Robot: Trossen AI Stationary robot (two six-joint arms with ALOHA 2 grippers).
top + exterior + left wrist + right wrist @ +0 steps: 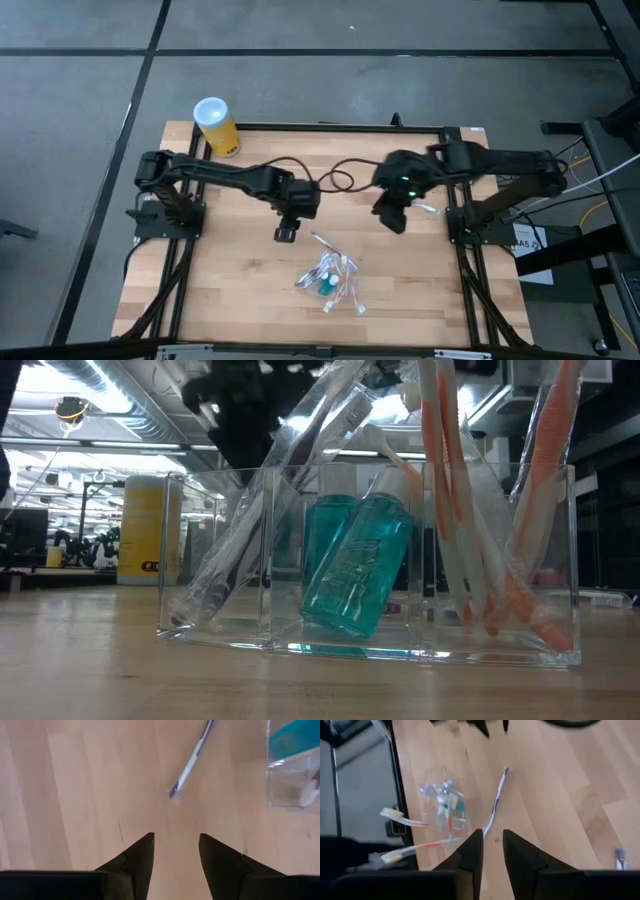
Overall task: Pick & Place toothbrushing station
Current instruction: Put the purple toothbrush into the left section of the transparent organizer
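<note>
A clear plastic holder [330,280] stands on the table near the front middle. It holds several white toothbrushes and two teal bottles [355,575], one of which leans, in the middle compartment. Orange-ended brushes [470,540] lean in one end compartment and purple-ended ones [250,540] in the other. One loose purple-ended toothbrush [322,242] lies flat on the table just beyond the holder, and it also shows in the left wrist view [190,762] and the right wrist view [495,802]. My left gripper [287,232] [175,837] is open and empty to its left. My right gripper [393,215] [492,832] is open and empty to its right.
A yellow canister with a white lid [216,125] stands at the far left corner. Another loose toothbrush [427,208] lies by the right arm, near the table's right edge. A black cable [335,175] loops across the far middle. Bare wood lies at the near left.
</note>
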